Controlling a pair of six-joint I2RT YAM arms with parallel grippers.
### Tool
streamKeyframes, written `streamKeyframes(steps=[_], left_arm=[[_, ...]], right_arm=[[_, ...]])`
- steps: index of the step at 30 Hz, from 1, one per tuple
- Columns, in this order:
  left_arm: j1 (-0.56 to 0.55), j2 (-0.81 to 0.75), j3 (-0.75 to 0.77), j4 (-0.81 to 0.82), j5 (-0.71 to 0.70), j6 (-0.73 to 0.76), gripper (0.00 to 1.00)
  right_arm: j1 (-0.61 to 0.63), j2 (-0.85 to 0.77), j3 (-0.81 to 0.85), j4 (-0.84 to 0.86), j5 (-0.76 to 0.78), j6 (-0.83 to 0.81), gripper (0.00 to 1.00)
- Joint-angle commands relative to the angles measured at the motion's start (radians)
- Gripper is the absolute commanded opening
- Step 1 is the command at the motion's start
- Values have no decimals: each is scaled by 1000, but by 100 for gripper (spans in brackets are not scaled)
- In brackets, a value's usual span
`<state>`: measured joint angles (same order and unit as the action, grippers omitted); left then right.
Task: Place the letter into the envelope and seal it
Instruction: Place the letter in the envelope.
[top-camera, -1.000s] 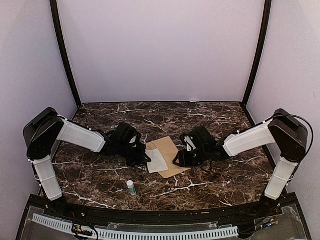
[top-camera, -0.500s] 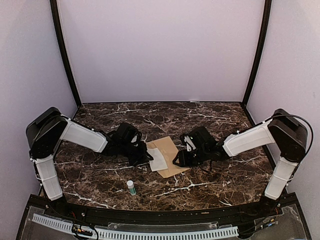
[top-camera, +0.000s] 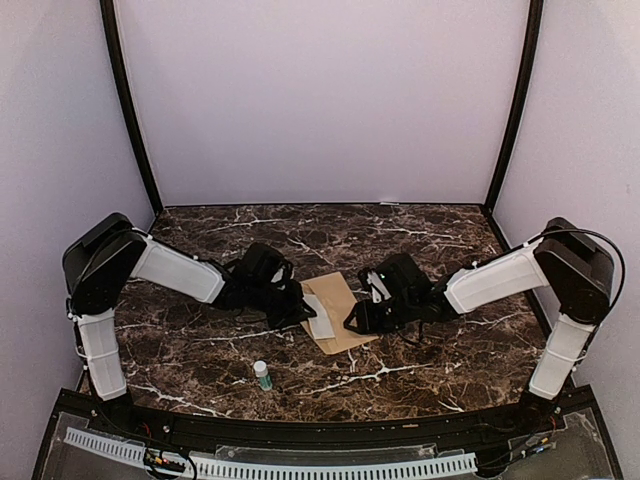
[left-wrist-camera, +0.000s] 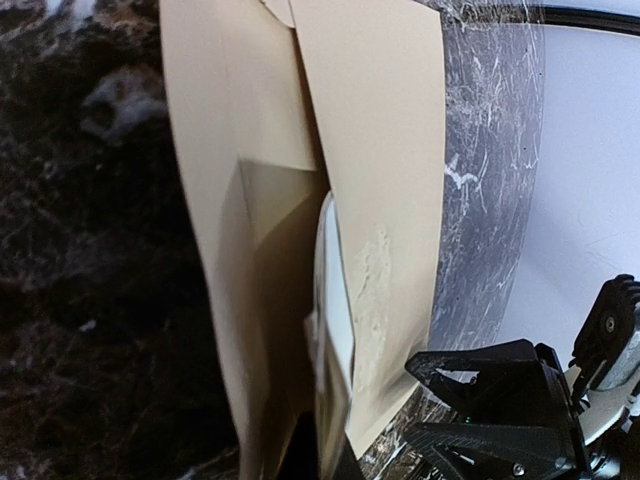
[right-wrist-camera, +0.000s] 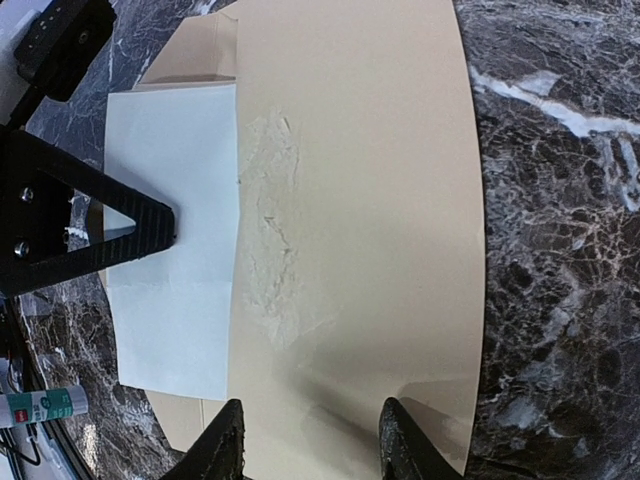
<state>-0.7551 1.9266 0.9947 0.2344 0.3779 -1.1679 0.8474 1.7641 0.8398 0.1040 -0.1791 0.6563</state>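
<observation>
Envelope (right-wrist-camera: 360, 200) lies flat mid-table, between the two grippers, flap end toward the left arm. Right gripper (right-wrist-camera: 312, 440) is at the envelope's near-right edge, jaws roughly half open, one fingertip on either side of a stretch of the top panel, nothing pinched; can't tell whether the tips press the paper down. Left gripper (top-camera: 307, 312) is fully closed on the letter (right-wrist-camera: 170, 300), its black triangular finger lying over the sheet's outer edge. The letter's far edge is tucked under the envelope's top panel, most of the sheet still outside. In the left wrist view that panel is bowed up with the white sheet edge sitting in the gap. Envelope: tan kraft paper, matte, rectangular, with a rough whitish scuffed patch (right-wrist-camera: 268, 250) along the mouth edge. Letter: plain white, smooth, rectangular, faint fold crease. Table (right-wrist-camera: 560, 250): dark brown marble pattern, white veins, glossy. Small glue stick (top-camera: 262, 375) stands upright nearer the arm bases, well apart from the envelope
</observation>
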Motion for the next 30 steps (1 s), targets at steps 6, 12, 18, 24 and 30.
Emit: streamKeyframes(steps=[6, 12, 18, 24, 30], left_arm=[[-9, -8, 59, -44, -7, 67, 0], [-9, -41, 80, -123, -45, 140, 25], [-8, -78, 84, -184, -80, 188, 36], [-9, -96, 71, -209, -85, 200, 37], [-8, -113, 47, -214, -91, 200, 33]], right_arm=[[17, 19, 1, -30, -2, 11, 43], [18, 8, -4, -38, 7, 9, 43], [18, 10, -4, -38, 12, 11, 43], [18, 10, -1, -41, 11, 10, 43], [18, 10, 2, -44, 11, 9, 43]])
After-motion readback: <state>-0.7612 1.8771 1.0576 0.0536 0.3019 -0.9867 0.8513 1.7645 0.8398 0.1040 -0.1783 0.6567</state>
